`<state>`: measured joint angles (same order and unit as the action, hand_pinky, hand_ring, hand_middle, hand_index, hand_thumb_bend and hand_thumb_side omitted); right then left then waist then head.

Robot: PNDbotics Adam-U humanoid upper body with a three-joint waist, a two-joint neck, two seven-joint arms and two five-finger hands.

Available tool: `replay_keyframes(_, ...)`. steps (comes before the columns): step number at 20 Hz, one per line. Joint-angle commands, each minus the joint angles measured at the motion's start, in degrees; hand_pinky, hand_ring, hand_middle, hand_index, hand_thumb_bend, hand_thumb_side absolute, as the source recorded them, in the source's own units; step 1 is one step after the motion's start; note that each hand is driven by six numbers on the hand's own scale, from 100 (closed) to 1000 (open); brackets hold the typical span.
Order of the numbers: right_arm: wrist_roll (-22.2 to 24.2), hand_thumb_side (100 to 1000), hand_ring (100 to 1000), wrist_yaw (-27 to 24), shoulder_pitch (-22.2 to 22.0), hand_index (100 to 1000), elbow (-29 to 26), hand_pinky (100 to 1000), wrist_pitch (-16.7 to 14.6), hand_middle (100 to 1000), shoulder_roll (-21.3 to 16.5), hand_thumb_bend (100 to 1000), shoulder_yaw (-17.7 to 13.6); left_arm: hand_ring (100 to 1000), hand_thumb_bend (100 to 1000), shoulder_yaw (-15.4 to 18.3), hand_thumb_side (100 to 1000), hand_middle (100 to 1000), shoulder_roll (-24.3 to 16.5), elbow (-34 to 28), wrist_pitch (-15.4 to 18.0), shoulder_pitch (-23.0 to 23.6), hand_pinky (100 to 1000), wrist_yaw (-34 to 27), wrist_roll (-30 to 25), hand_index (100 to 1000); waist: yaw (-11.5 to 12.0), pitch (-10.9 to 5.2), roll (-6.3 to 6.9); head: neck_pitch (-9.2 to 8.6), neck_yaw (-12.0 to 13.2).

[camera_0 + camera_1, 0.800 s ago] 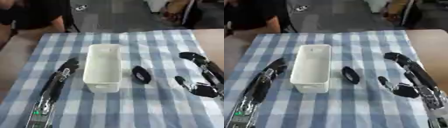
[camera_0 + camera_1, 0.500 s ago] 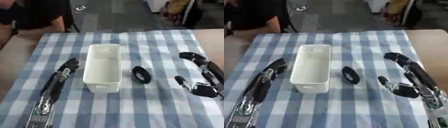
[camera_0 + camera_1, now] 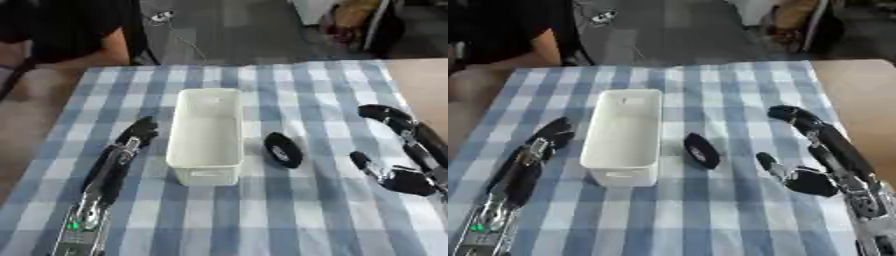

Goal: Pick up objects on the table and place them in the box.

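A white rectangular box [image 3: 207,134] stands lengthwise in the middle of the blue-and-white checked tablecloth [image 3: 262,215], and its inside shows only white walls and floor, with nothing lying in it. Just to its right, apart from the box wall, a small dark oval object [image 3: 283,149] rests on the cloth (black with a paler patch on its face; what it is cannot be made out). The left hand [image 3: 138,134] is held above the cloth beside the box's left wall, fingers straight and pointing away from the robot, holding nothing. The right hand [image 3: 811,150] is held above the right part of the cloth, well apart from the oval object, its fingers relaxed and spread with the thumb [image 3: 768,162] jutting toward the middle, also empty. Both forearms run off the bottom edge, so their lower parts are cut off.
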<state>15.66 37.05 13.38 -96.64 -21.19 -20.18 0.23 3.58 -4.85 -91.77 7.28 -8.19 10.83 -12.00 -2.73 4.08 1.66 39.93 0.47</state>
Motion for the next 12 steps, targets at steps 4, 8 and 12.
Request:
replay_keyframes(4, 2.14, 689, 954, 1.2, 1.65, 916, 4.14, 1000, -1.56, 882, -0.12, 374, 2.15, 876, 100, -0.37, 1000, 1000, -0.8, -0.65, 0.19, -0.59, 932, 0.21, -0.34, 868, 0.31, -0.53, -0.11, -0.71, -0.14)
replay_keyframes(8, 1.61, 689, 953, 2.09, 2.43, 915, 6.26, 1000, -1.94, 881, 0.23, 363, 2.07, 876, 100, -0.38, 1000, 1000, -0.84, -0.59, 0.15, -0.52, 932, 0.22, -0.35, 868, 0.37, -0.52, -0.2, -0.67, -0.51)
replay_keyframes(12, 1.2, 693, 953, 2.36, 2.95, 916, 7.02, 1000, -2.25, 881, -0.14, 353, 2.31, 876, 100, -0.43, 1000, 1000, -0.84, -0.55, 0.15, -0.5, 933, 0.23, -0.44, 868, 0.46, -0.55, -0.29, -0.71, -0.29)
